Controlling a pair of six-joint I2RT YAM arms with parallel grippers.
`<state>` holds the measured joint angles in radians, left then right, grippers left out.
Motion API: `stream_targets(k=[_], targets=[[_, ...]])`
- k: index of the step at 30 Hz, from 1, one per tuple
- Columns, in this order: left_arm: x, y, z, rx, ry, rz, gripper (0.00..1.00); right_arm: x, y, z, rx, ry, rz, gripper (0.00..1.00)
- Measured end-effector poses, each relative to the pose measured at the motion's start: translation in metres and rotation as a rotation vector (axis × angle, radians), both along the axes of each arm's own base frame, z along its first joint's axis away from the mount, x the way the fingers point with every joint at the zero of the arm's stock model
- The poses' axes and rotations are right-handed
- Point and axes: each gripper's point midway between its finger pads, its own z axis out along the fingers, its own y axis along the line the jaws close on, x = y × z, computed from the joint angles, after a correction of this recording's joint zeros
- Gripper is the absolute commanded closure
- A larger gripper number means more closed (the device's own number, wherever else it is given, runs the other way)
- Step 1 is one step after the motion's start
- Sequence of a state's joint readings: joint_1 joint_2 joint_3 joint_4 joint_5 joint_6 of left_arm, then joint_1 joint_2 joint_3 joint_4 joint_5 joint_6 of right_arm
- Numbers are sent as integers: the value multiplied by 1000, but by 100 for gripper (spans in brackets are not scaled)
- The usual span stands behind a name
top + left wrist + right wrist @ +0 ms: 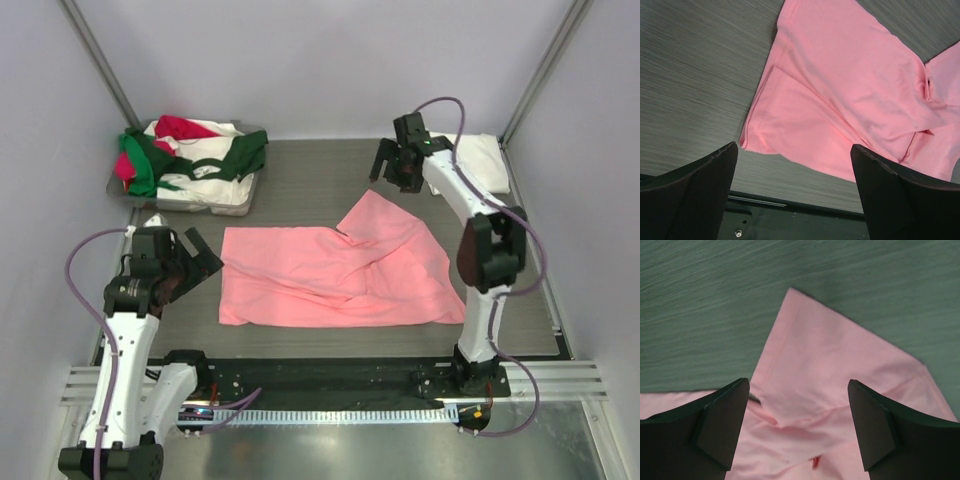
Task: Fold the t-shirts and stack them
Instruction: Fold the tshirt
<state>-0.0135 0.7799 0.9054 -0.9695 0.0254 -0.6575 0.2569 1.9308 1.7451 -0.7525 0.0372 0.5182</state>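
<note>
A salmon-pink t-shirt (340,275) lies partly folded and wrinkled on the middle of the table, with one flap turned over toward the back right. It also shows in the left wrist view (850,90) and the right wrist view (825,390). My left gripper (195,262) is open and empty, just left of the shirt's left edge. My right gripper (392,168) is open and empty, raised above the shirt's far corner. A folded white t-shirt (485,160) lies at the back right behind the right arm. Dark green, red and white shirts (195,155) are heaped at the back left.
The heaped shirts sit in a shallow clear plastic tray (235,200) at the back left corner. Grey walls close in the table on three sides. A black rail (330,375) runs along the near edge.
</note>
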Motion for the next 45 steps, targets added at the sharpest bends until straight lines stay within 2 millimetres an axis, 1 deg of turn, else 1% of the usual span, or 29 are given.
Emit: stream_targets(k=[4, 8, 10, 13, 14, 15, 20, 21, 22, 23, 24, 27, 31, 33, 36, 38, 40, 42, 44, 45], targets=[[-2, -1, 3, 11, -24, -32, 5, 53, 21, -32, -82, -11, 38, 19], [-1, -4, 1, 7, -16, -52, 5, 86, 34, -68, -154, -2, 68, 24], [-1, -4, -2, 8, -8, -54, 5, 94, 38, -86, -182, 8, 79, 26], [-2, -3, -4, 9, -6, -53, 5, 93, 37, -112, -227, 47, 93, 30], [-3, -3, -3, 9, -10, -53, 5, 92, 36, -118, -239, 57, 97, 30], [-3, -3, -2, 9, -15, -53, 5, 91, 34, -121, -258, 61, 100, 34], [-3, -3, 0, 9, -26, -53, 5, 90, 34, -123, -284, 59, 109, 47], [-3, -3, -1, 9, -25, -53, 5, 90, 35, -124, -286, 57, 108, 55], [-3, -3, -1, 9, -25, -53, 5, 91, 37, -124, -285, 51, 112, 60], [-3, -3, -1, 9, -25, -53, 5, 91, 38, -124, -283, 43, 109, 71], [-3, -3, -1, 9, -25, -53, 5, 91, 38, -124, -286, 38, 111, 76], [-3, -3, -1, 9, -24, -52, 5, 89, 38, -124, -295, 25, 110, 99], [0, -1, -8, 17, 9, -36, 5, 89, 36, -123, -306, 16, 107, 99], [5, 2, -14, 29, 36, -25, 6, 90, 31, -122, -314, 14, 95, 99], [17, 6, -28, 44, 92, -12, 7, 94, 12, -121, -325, 21, 43, 99], [31, 7, -43, 51, 137, -4, 8, 99, -14, -117, -334, 27, -17, 99], [44, 9, -54, 56, 162, 6, 11, 105, -42, -110, -336, 25, -82, 99], [58, 9, -63, 55, 180, 20, 14, 112, -66, -96, -330, 7, -133, 99], [77, 9, -72, 52, 195, 31, 17, 117, -87, -81, -326, -17, -177, 99], [88, 10, -77, 52, 202, 35, 19, 118, -93, -74, -324, -28, -189, 99]])
